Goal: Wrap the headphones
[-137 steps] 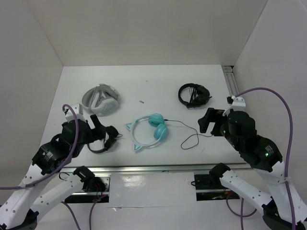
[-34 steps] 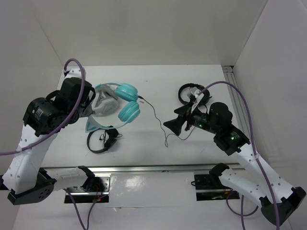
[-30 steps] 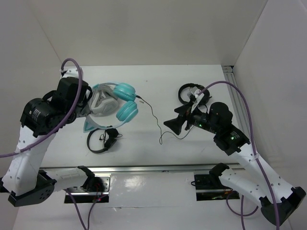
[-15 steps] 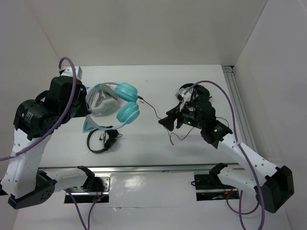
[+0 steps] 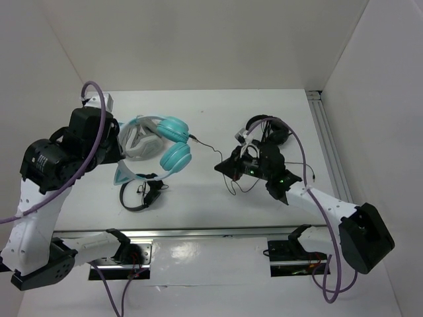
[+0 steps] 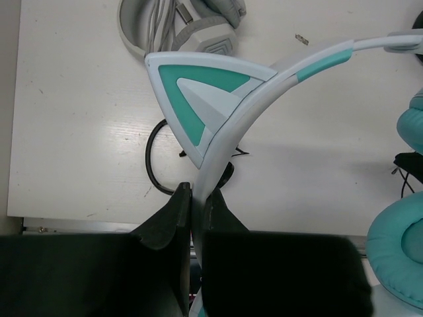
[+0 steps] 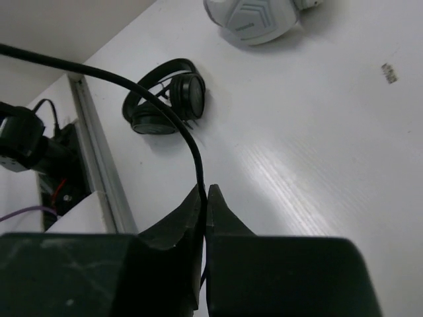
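The teal headphones (image 5: 175,142) hang above the table's left half, their cups one over the other. My left gripper (image 5: 116,157) is shut on the pale blue headband (image 6: 228,122), just below a cat-ear point (image 6: 198,92). The thin black cable (image 5: 206,145) runs from the cups down to the right. At the middle of the table my right gripper (image 5: 219,168) is shut on the cable (image 7: 175,119), which passes between its closed jaws (image 7: 205,193). Slack cable (image 5: 241,188) lies looped under the right arm.
Grey-white bulky headphones (image 5: 135,142) lie behind the raised teal pair, also in the wrist views (image 6: 192,26) (image 7: 254,16). Small black headphones (image 5: 140,195) rest near the front edge at the left. Another black pair (image 5: 266,129) sits back right. A metal rail (image 5: 320,122) lines the right side.
My right gripper has moved left toward the teal headphones and closed from wide open onto the cable. The left arm has lifted the headphones well clear of the table and holds them.
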`<state>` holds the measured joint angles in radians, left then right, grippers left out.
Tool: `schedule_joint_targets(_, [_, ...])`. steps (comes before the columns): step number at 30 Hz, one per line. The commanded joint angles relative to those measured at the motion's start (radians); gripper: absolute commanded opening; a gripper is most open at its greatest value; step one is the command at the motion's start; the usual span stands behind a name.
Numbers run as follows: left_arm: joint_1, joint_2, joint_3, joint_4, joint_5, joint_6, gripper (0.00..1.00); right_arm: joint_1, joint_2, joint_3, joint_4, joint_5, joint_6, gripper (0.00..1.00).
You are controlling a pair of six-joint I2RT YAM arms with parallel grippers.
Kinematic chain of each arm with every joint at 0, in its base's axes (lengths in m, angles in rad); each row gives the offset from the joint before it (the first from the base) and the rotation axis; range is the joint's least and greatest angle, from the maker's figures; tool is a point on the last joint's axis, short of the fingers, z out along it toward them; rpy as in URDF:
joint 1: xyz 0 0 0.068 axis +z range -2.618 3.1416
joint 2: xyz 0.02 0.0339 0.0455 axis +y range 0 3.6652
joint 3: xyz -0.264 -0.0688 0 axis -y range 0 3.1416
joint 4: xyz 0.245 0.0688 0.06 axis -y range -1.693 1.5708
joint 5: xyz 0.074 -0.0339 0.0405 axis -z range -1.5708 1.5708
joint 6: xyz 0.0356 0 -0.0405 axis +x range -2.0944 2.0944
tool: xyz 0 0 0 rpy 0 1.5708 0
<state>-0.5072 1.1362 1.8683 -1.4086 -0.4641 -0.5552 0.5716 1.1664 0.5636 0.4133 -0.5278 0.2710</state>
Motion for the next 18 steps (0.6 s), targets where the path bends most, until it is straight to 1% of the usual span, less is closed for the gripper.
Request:
schedule_joint_targets(1, [0.015,-0.026,-0.004,0.100,-0.019,-0.035,0.00,0.014,-0.030,0.009,0.056,0.072,-0.016,0.00])
schedule_joint_targets(2, [0.015,-0.026,-0.029,0.100,-0.031,-0.035,0.00,0.023,-0.046,0.009,0.017,0.112,-0.030,0.00])
schedule_joint_targets(3, [0.015,-0.026,-0.046,0.111,-0.082,-0.035,0.00,0.024,-0.091,0.031,-0.025,0.155,-0.044,0.00])
schedule_joint_targets(4, [0.015,-0.035,-0.070,0.129,-0.111,-0.026,0.00,0.034,-0.118,0.047,-0.132,0.205,-0.073,0.00])
schedule_joint_targets(5, [0.015,-0.055,-0.139,0.149,-0.134,-0.026,0.00,0.053,-0.148,0.062,-0.187,0.323,-0.088,0.00])
schedule_joint_targets(6, [0.015,-0.070,-0.179,0.173,-0.160,-0.009,0.00,0.066,-0.209,0.100,-0.242,0.391,-0.102,0.00])
schedule_joint_targets(7, [0.015,-0.084,-0.222,0.236,-0.160,0.006,0.00,0.080,-0.235,0.122,-0.345,0.455,-0.127,0.00])
schedule_joint_targets(8, [0.015,-0.096,-0.294,0.262,-0.147,0.027,0.00,0.103,-0.260,0.146,-0.394,0.579,-0.137,0.00])
schedule_joint_targets(10, [0.015,-0.137,-0.372,0.341,-0.086,0.066,0.00,0.126,-0.307,0.237,-0.523,0.682,-0.156,0.00])
schedule_joint_targets(11, [-0.002,-0.151,-0.409,0.421,-0.056,0.111,0.00,0.146,-0.316,0.271,-0.560,0.756,-0.168,0.00])
schedule_joint_targets(13, [-0.051,-0.194,-0.501,0.495,0.020,0.158,0.00,0.160,-0.327,0.364,-0.643,0.773,-0.188,0.00])
schedule_joint_targets(14, [-0.092,-0.210,-0.538,0.541,0.030,0.184,0.00,0.169,-0.327,0.395,-0.668,0.785,-0.188,0.00])
schedule_joint_targets(15, [-0.108,-0.210,-0.587,0.592,0.042,0.196,0.00,0.183,-0.327,0.422,-0.689,0.767,-0.203,0.00])
schedule_joint_targets(17, [-0.132,-0.210,-0.624,0.626,0.082,0.245,0.00,0.201,-0.298,0.496,-0.755,0.702,-0.236,0.00])
schedule_joint_targets(18, [-0.178,-0.198,-0.635,0.626,0.082,0.258,0.00,0.217,-0.287,0.518,-0.778,0.666,-0.246,0.00])
